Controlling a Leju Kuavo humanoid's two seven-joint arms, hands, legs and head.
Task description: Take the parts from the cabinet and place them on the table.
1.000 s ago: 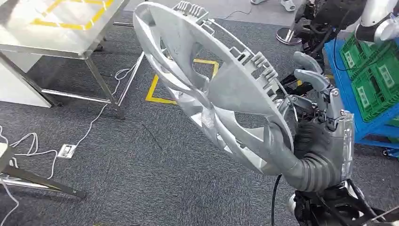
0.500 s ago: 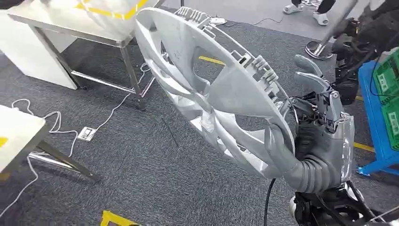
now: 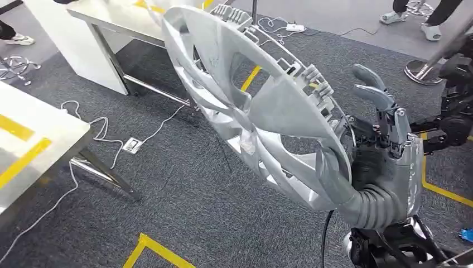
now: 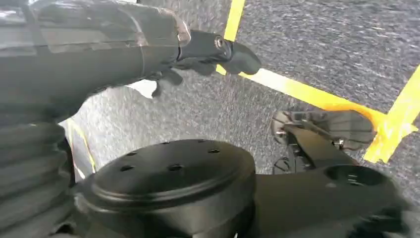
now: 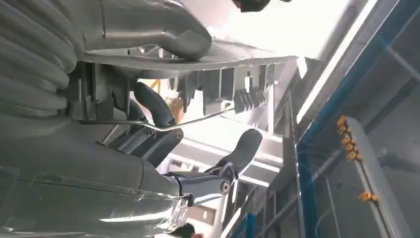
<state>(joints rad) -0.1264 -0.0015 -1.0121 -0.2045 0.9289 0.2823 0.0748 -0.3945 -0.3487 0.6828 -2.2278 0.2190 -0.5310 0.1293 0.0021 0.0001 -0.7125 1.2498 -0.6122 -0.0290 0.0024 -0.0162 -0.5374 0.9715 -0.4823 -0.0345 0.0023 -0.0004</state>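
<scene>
Right robot hand (image 3: 371, 167) grips the silver wheel cover (image 3: 251, 100) by its lower rim, thumb (image 3: 330, 170) pressed on the face, holding it tilted above the grey carpet (image 3: 184, 195).

From the right wrist, the thumb (image 5: 163, 29) lies over the rim (image 5: 198, 57) while dark fingers (image 5: 153, 111) curl behind its clips and wire ring. Left robot hand (image 4: 99, 54) hangs over the carpet with dark fingers (image 4: 218, 52) partly curled around nothing; it is open, not clenched. One steel worktop (image 3: 39, 139) with yellow tape stands at the left, another worktop (image 3: 111, 19) farther off; white cables (image 3: 106, 131) trail across the carpet between them, and yellow floor tape (image 3: 156, 251) marks it.
</scene>
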